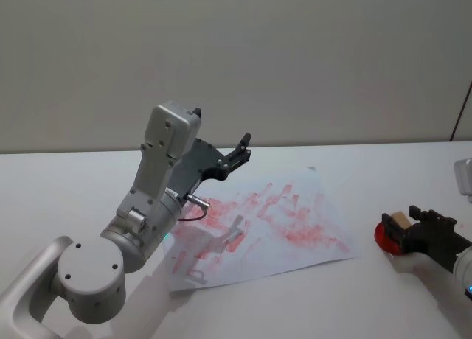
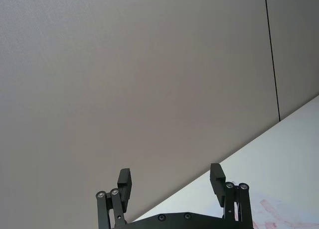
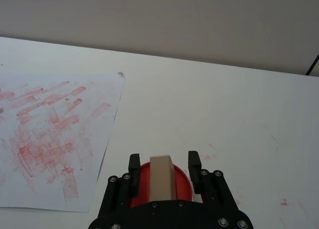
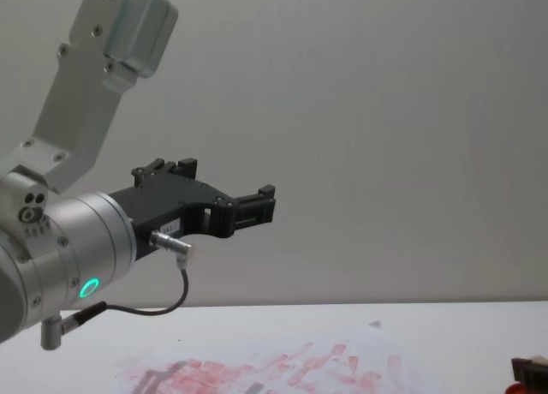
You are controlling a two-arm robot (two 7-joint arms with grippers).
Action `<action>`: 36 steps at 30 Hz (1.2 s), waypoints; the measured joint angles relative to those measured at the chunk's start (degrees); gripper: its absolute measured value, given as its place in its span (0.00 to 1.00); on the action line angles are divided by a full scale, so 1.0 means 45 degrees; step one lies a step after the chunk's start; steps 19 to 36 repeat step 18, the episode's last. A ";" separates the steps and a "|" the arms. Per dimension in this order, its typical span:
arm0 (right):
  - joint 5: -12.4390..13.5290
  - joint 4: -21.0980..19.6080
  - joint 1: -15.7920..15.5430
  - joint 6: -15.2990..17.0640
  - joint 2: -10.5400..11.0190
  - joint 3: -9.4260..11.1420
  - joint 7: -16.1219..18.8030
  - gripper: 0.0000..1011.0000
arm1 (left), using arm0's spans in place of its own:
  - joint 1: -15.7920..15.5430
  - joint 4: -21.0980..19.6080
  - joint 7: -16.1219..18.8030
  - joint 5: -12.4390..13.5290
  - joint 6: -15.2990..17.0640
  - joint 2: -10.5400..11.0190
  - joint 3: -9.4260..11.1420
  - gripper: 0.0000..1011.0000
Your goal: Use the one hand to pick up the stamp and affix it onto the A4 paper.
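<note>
White tabletop [image 1: 383,169] w/ A4 paper [image 1: 310,243], grey wall; right hand [image 3: 164,165] (fingers apart) round stamp [image 3: 162,176].

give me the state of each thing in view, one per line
stamp: upright on the red pad, between the right gripper's fingers, not clamped
red pad: flat on the table, to the right of the paper, stamp on it
A4 paper: flat on the table, covered in red prints
right gripper: open, low around the stamp
left gripper: open, empty, raised above the table
</note>
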 joint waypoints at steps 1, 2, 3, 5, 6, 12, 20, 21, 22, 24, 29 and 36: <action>0.0000 0.0000 0.0001 0.0003 0.0000 0.0002 -0.0001 0.57 | 0.0000 0.0000 -0.0001 0.0000 0.0000 0.0001 0.0000 0.99; -0.0002 -0.0002 0.0001 0.0008 0.0000 0.0002 -0.0003 0.59 | 0.0000 0.0000 -0.0001 0.0000 0.0000 0.0000 0.0000 0.99; -0.0004 -0.0004 0.0003 0.0020 0.0000 0.0003 -0.0005 0.66 | 0.0000 0.0000 0.0000 0.0000 0.0000 0.0000 0.0000 0.99; -0.0006 -0.0006 0.0004 0.0030 0.0000 0.0003 -0.0007 0.73 | 0.0000 0.0000 0.0000 0.0000 0.0000 0.0000 0.0000 0.99; -0.0007 -0.0009 0.0006 0.0040 0.0000 0.0003 -0.0008 0.75 | 0.0000 0.0000 0.0000 0.0000 0.0000 0.0000 0.0000 0.99; -0.0014 -0.0010 0.0008 0.0065 0.0000 0.0003 -0.0017 0.91 | 0.0000 0.0000 0.0000 0.0000 0.0000 0.0000 0.0000 0.99; -0.0021 -0.0010 0.0009 0.0082 0.0000 0.0003 -0.0020 0.99 | 0.0000 0.0000 0.0000 0.0000 0.0000 0.0000 0.0000 0.99; -0.0021 -0.0010 0.0009 0.0082 0.0000 0.0003 -0.0020 0.99 | 0.0000 0.0000 0.0000 0.0000 0.0000 0.0000 0.0000 0.99; -0.0021 -0.0010 0.0009 0.0082 0.0000 0.0003 -0.0020 0.99 | 0.0000 0.0000 0.0000 0.0000 0.0000 0.0000 0.0000 0.99; -0.0021 -0.0010 0.0009 0.0082 0.0000 0.0003 -0.0020 0.99 | 0.0000 0.0000 0.0000 0.0000 0.0000 0.0000 0.0000 0.99; -0.0021 -0.0010 0.0009 0.0082 0.0000 0.0003 -0.0020 0.99 | 0.0000 0.0000 0.0000 0.0000 0.0000 0.0000 0.0000 0.99; -0.0021 -0.0010 0.0009 0.0082 0.0000 0.0003 -0.0020 0.99 | 0.0000 0.0000 0.0000 0.0000 0.0000 0.0000 0.0000 0.99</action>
